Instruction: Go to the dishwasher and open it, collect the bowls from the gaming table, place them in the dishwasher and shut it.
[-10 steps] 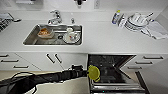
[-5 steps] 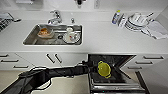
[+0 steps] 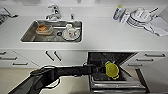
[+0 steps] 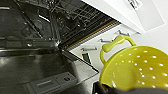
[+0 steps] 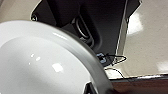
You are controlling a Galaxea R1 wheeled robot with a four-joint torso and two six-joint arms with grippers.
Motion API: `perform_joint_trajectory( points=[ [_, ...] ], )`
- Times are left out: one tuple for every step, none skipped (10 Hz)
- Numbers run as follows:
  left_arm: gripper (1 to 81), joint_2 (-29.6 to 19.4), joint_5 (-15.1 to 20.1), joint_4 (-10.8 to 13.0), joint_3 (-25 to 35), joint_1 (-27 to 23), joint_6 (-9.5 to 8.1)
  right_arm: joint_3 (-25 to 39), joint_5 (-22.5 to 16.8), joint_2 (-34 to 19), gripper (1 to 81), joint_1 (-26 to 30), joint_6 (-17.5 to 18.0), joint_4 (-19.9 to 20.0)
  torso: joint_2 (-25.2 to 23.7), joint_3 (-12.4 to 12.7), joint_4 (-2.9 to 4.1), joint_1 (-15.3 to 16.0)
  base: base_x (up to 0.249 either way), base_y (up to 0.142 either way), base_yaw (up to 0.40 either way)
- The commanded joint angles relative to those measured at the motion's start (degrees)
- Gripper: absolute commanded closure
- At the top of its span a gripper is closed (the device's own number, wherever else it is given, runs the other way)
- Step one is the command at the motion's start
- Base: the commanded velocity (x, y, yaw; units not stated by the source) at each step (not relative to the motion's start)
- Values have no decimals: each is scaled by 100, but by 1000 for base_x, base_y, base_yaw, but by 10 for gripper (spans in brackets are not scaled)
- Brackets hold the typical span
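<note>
While the left tool (image 3: pixel 103 70) is clamped on the rim of the yellow plastic bowl with little holes and a loop handle (image 3: pixel 112 70), it holds that bowl over the open dishwasher with the dark inside and wire racks (image 3: pixel 110 58), low and right of the middle in the head view. In the left wrist view the yellow bowl (image 4: pixel 136 67) sits at the lower right, and the wire racks (image 4: pixel 72 15) are at the upper middle, with the dropped door (image 4: pixel 37 67) at the lower left.

The right tool looks clamped on the smooth round white bowl (image 5: pixel 42 67), which sits at the lower left of the right wrist view, though I cannot see its fingers well.

To do this step well, I think the arm should go slowly, lower the yellow bowl down between the rack wires, keep it level, and let go only when it rests there.

Half a second ago the yellow bowl was a bit more to the left, nearer the dishwasher's left edge. Now it has moved right, more over the middle of the opening. The white bench (image 3: pixel 105 32) with the steel sink (image 3: pixel 30 37) looks the same.
</note>
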Motion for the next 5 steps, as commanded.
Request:
perform_joint_trajectory(
  points=[
    [811,417,183,41,69,-725,97,106,-234,-127,811,-102,-21,-157,0,0,0,0,0,0,0],
    [811,504,193,41,69,-752,97,106,-243,-127,811,-102,-21,-157,2,-30,0,0,0,0,0],
    [811,584,193,41,69,-796,106,106,-243,-119,811,-102,-21,-174,2,-28,0,2,0,0,0],
    [811,663,201,41,112,-839,106,97,-243,-110,811,-111,-13,-174,2,-26,0,2,0,0,0],
    [811,750,341,32,199,-875,106,97,-242,-110,811,-111,-13,-174,2,-28,0,2,0,0,0]
  ],
)
